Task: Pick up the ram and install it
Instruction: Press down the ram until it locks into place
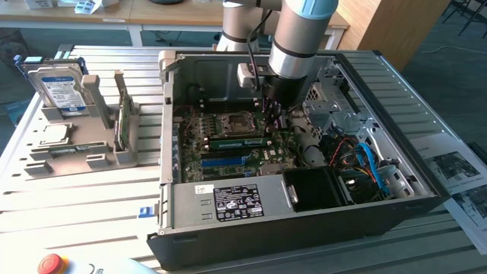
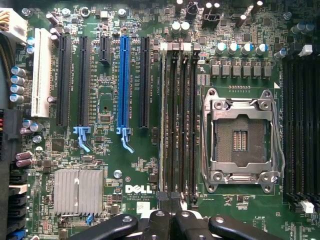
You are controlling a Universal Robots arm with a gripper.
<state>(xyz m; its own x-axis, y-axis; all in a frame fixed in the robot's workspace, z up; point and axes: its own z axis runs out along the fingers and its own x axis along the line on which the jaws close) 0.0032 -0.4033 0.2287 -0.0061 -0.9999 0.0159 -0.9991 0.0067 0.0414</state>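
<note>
Gripper (image 2: 170,198): fingers clenched together with nothing visible between them, hanging low inside the open computer case (image 1: 414,171) over the motherboard (image 2: 100,100). In the wrist view its tips sit at one end of the black memory slots (image 2: 182,125); contact cannot be confirmed.

Ram (image 1: 236,142): long green stick standing on edge in the slot bank, just beside the empty processor socket (image 2: 240,137); in the wrist view a thin pale edge (image 2: 163,125) runs along the outermost slot.

Rack (image 1: 99,154): grey, at the exterior view's left, carrying a hard drive (image 1: 61,91) and a second green board (image 1: 122,123) upright.
</note>
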